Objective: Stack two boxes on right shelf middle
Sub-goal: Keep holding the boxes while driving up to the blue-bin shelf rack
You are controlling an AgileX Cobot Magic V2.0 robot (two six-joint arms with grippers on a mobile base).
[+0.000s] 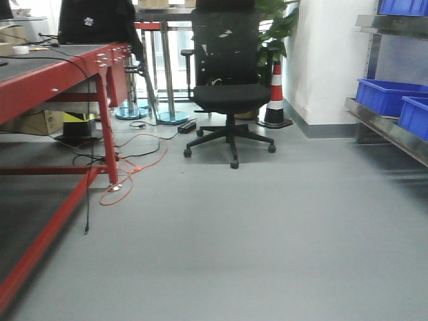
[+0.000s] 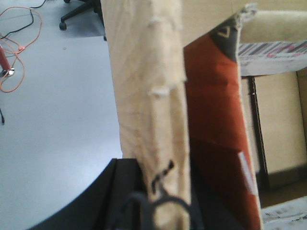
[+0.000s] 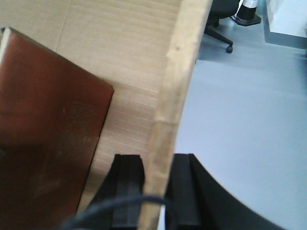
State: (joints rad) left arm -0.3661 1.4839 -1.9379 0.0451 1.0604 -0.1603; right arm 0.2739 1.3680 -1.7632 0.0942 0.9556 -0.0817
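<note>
The shelf (image 1: 384,127) shows as steel rails holding blue bins at the front view's right edge, and its levels are cut off. The box (image 3: 124,52) hangs clear of the shelf. It looks like light, bendy card, best held low on opposite walls. A red-brown sheet (image 3: 43,134) lies inside; whether it belongs to the second box is unclear. The right tool (image 3: 157,179) clamps one wall. The left tool (image 2: 165,211), blurred, pinches another.

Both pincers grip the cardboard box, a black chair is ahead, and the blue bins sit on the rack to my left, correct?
No: the front-facing view shows the blue bins on the rack to the right. The left pincer and right pincer do grip the box, and the chair is ahead.
</note>
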